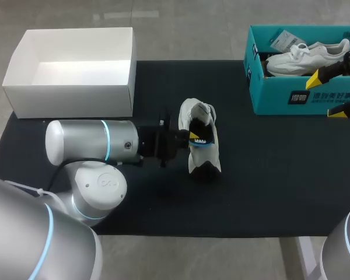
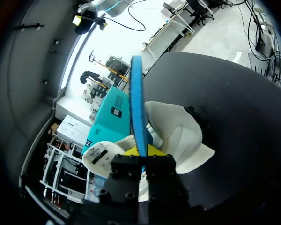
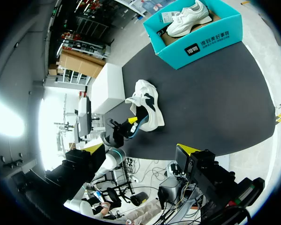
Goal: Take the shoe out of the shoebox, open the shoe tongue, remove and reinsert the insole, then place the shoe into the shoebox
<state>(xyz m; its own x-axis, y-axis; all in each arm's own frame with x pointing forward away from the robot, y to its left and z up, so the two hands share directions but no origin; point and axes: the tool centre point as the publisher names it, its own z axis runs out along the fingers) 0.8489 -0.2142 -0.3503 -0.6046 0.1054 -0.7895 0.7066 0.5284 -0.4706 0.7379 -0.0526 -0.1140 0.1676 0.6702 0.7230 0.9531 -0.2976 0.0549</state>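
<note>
Black mat table (image 1: pixel 268 175), 2 arms.
- Open white cardboard box (image 1: pixel 70 99), far left, nothing showing inside.
- Teal cardboard shoebox (image 1: pixel 280 100), far right; 1 white lace-up sneaker (image 1: pixel 306 57) lies in it.
- White-and-black soft shoe (image 1: pixel 193 111), mid-table, upright on its sole, well apart from both boxes.
- Thin blue foam insole (image 2: pixel 137 103): edge-on in the left wrist view, running ahead from the fingers over the shoe's opening. Cannot tell how much of it sits inside.

Left gripper (image 1: pixel 193 138): at the shoe's opening, fingers pinched close on the insole's near end.
Right gripper (image 1: pixel 328 94): far right beside the teal shoebox, fingers wide apart, nothing in them.

Handling, my read: the insole is light and floppy, likely to bend or curl, so pinch an end and feed the toe first. The shoe is light with soft sides and may slide on the mat. Brace it at the stiffer heel collar with the free gripper.
</note>
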